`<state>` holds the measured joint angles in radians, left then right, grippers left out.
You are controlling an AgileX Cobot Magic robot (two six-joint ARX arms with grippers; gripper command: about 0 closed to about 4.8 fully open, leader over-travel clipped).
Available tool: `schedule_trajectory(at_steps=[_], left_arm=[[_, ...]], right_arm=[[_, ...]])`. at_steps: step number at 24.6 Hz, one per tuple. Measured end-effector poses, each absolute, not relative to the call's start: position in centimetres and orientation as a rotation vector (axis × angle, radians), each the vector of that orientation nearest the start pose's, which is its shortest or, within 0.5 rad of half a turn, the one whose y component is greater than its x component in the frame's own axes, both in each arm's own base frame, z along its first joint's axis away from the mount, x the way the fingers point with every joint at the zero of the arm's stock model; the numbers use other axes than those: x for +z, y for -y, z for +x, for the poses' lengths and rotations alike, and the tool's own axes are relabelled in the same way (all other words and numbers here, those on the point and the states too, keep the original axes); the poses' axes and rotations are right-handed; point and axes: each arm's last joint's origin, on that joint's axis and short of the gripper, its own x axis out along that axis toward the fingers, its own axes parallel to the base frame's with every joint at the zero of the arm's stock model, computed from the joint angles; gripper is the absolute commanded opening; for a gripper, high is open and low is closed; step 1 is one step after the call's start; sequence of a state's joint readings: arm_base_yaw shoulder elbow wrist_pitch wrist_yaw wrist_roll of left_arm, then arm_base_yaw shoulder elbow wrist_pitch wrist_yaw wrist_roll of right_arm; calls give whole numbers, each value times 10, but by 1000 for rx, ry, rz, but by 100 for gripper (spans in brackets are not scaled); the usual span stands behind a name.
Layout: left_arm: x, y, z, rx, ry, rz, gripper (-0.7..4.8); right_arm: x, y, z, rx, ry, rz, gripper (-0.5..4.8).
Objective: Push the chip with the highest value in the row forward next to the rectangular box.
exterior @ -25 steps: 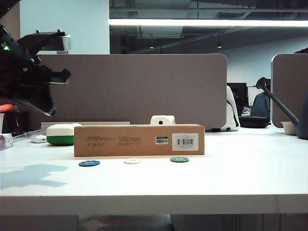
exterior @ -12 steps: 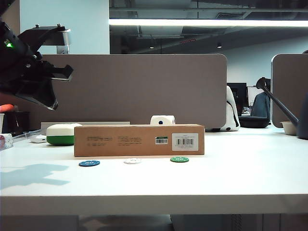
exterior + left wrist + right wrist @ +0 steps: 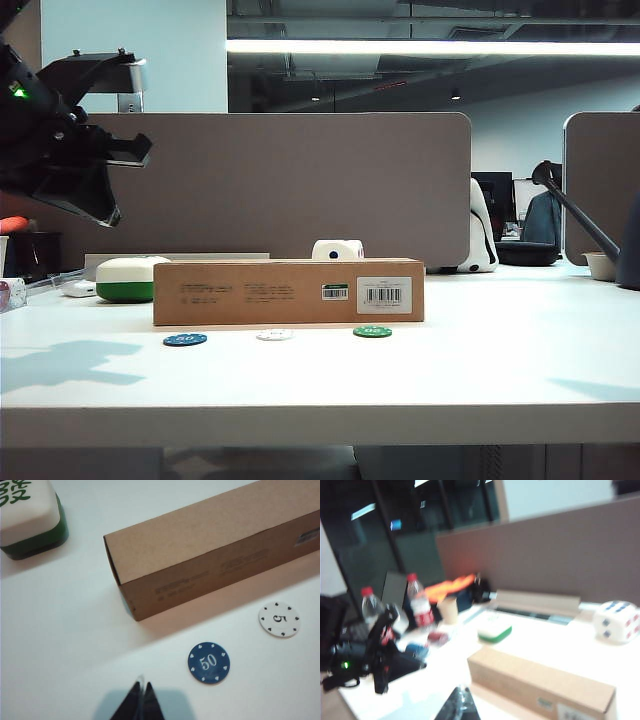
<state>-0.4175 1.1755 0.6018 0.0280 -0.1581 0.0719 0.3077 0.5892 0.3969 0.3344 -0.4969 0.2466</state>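
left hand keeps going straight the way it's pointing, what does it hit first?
Likely bare table. The left hand, closed, points down at white surface; the blue chip sits off to one side and the box lies beyond. Depth is unclear.

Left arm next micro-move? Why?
Probably keep the left gripper about where it is, fingertips closed, while the right arm moves in over the table. It hangs high above the table with its tips together, and the right gripper is the one on the move.
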Motion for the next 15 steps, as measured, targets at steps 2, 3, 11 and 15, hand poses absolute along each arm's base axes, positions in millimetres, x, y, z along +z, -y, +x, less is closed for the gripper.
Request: schedule_trajectory(at_steps=[2,3,11,15], left_arm=[[215,93,221,-273,-505,223,-5],[216,93,221,-273,-500,221,-5],[217,92,222,-266,-495,221,-5],[216,93,221,-271,-506,228,-5]], right_arm=[[274,-71,148,825,-9,199,-5],[270,-79,156,811,-46,185,-5],[235,-162,209,751,-240,-11,-5],[223,-196,240,874,-302,-45,-5]])
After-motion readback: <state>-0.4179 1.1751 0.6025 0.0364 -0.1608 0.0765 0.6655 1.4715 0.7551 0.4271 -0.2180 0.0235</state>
